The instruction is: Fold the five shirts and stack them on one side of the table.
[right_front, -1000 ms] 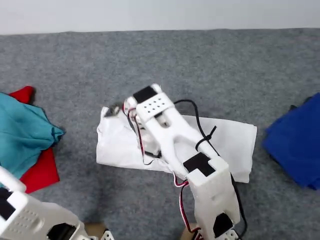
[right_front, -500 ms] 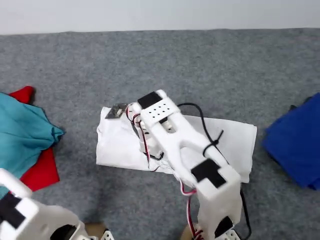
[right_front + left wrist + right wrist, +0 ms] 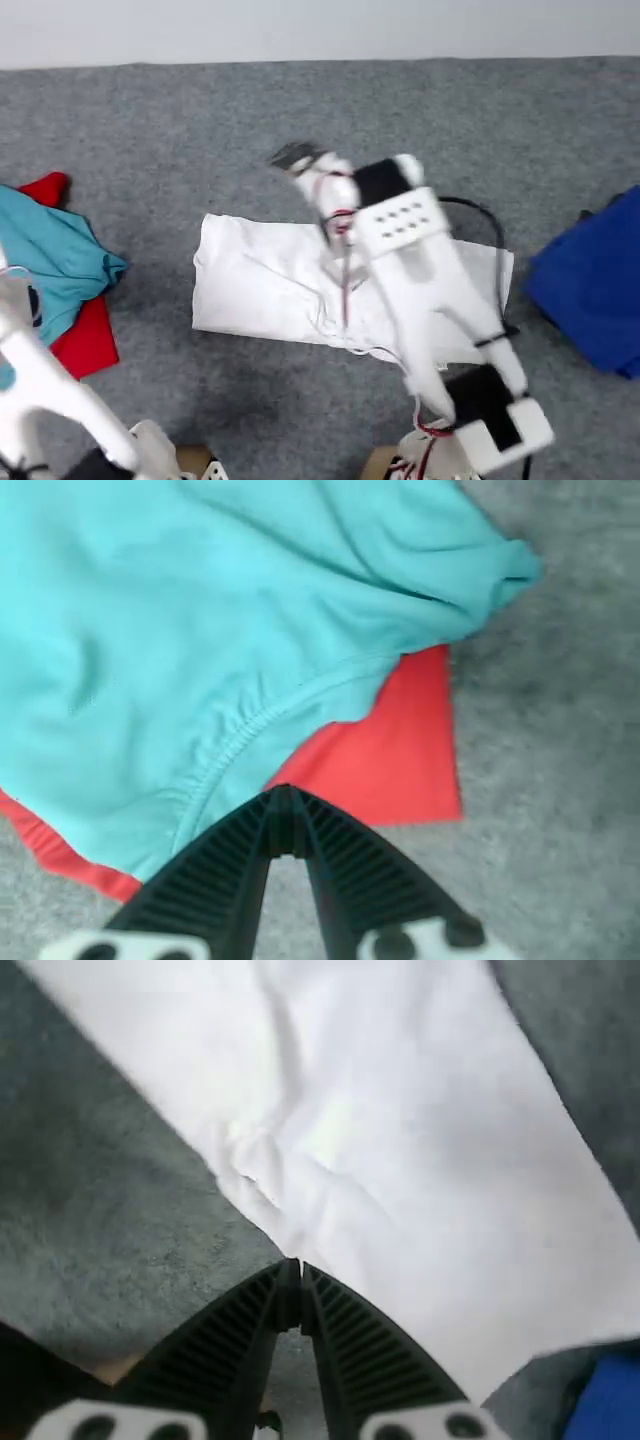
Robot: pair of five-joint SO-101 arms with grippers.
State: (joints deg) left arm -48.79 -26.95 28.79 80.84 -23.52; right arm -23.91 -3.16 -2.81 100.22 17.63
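Note:
A white shirt (image 3: 255, 285) lies folded into a long rectangle at the table's middle. My right gripper (image 3: 296, 157) hangs shut and empty above the shirt's near edge; the right wrist view shows its tips (image 3: 291, 1268) over the border between the white shirt (image 3: 420, 1160) and the carpet. At the left a teal shirt (image 3: 50, 260) lies crumpled on a red shirt (image 3: 88, 342). My left gripper (image 3: 283, 802) is shut and empty just above the hem of the teal shirt (image 3: 200, 610), where the red shirt (image 3: 385, 760) shows. A blue shirt (image 3: 590, 280) lies at the right edge.
Grey carpet (image 3: 450, 130) covers the table, with bare room behind the white shirt and along the front. The left arm (image 3: 40, 390) stands at the front left corner. Cables trail along the right arm (image 3: 440, 300) over the white shirt.
The right arm rose off the white shirt's left part and swung back and to the right. The left arm came up at the front left, toward the teal shirt.

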